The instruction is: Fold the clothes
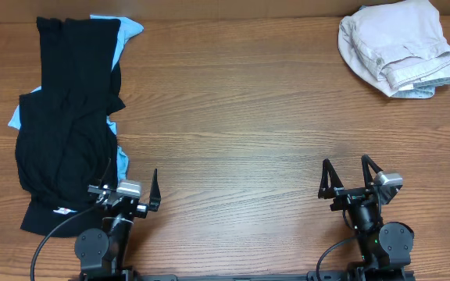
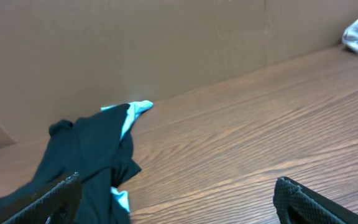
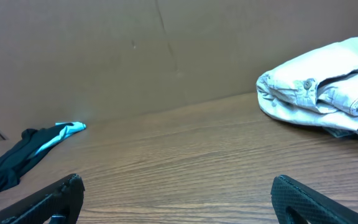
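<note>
I see the table [image 1: 241, 117] bare through its middle overhead. The black shirt [image 1: 69, 117] fills the left, over a light blue garment [image 1: 131, 30]; the white pile [image 1: 397, 47] sits upper right. The left gripper [image 1: 139, 178] and right gripper [image 1: 346, 170] are released, at the bottom. Only the right wrist view shows the pile's button [image 3: 307, 84].

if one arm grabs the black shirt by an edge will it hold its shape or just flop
Probably flops: the black shirt lies in soft wrinkled folds, so it would likely hang limp from a pinch. It looks thin, so probably light. It overlaps the light blue garment, so dragging it may tug that along.
</note>
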